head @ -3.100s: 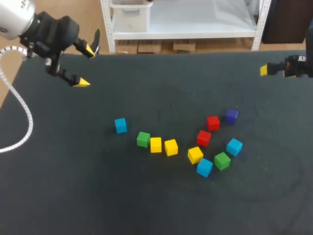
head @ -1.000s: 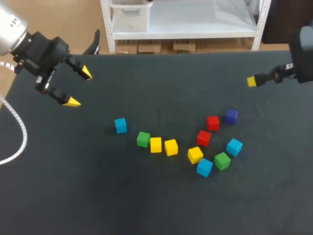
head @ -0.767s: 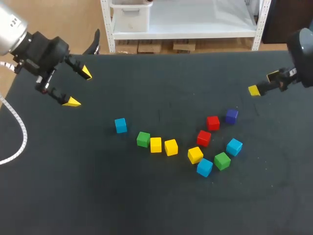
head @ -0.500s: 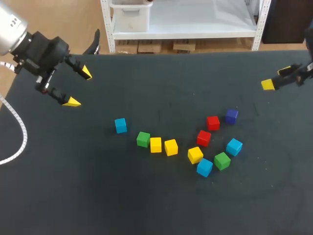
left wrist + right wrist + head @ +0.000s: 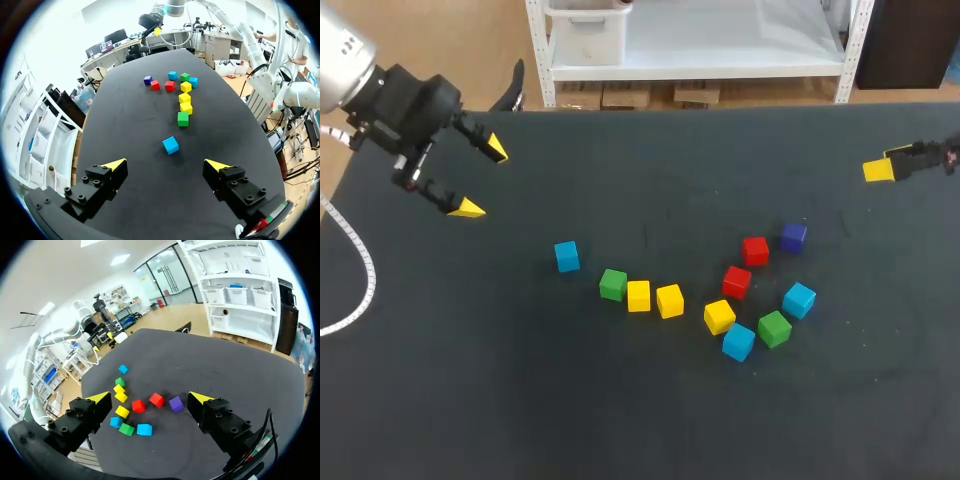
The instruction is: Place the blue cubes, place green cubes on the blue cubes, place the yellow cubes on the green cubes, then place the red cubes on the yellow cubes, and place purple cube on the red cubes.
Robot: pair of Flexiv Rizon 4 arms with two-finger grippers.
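Note:
Loose cubes lie in an arc at mid-table. A lone blue cube point(image 5: 567, 256) is leftmost, then a green cube point(image 5: 613, 285) and two yellow cubes point(image 5: 638, 296) point(image 5: 669, 301). Right of them cluster a third yellow cube point(image 5: 719, 317), two blue cubes point(image 5: 738, 342) point(image 5: 799, 300), a green cube point(image 5: 774, 329), two red cubes point(image 5: 737, 282) point(image 5: 755, 251) and the purple cube point(image 5: 794, 237). My left gripper point(image 5: 483, 180) hangs open at the far left, empty, well short of the lone blue cube point(image 5: 170, 145). My right gripper point(image 5: 150, 397) is open and empty at the far right edge, off from the purple cube point(image 5: 175, 404).
The dark table top point(image 5: 640, 420) carries only the cubes. A white cable point(image 5: 365, 250) loops down the left side beside my left arm.
Over the last second my right gripper has drawn back toward the right edge of the table. My left gripper, which earlier came down toward the cubes, has stayed still. No cube has moved.

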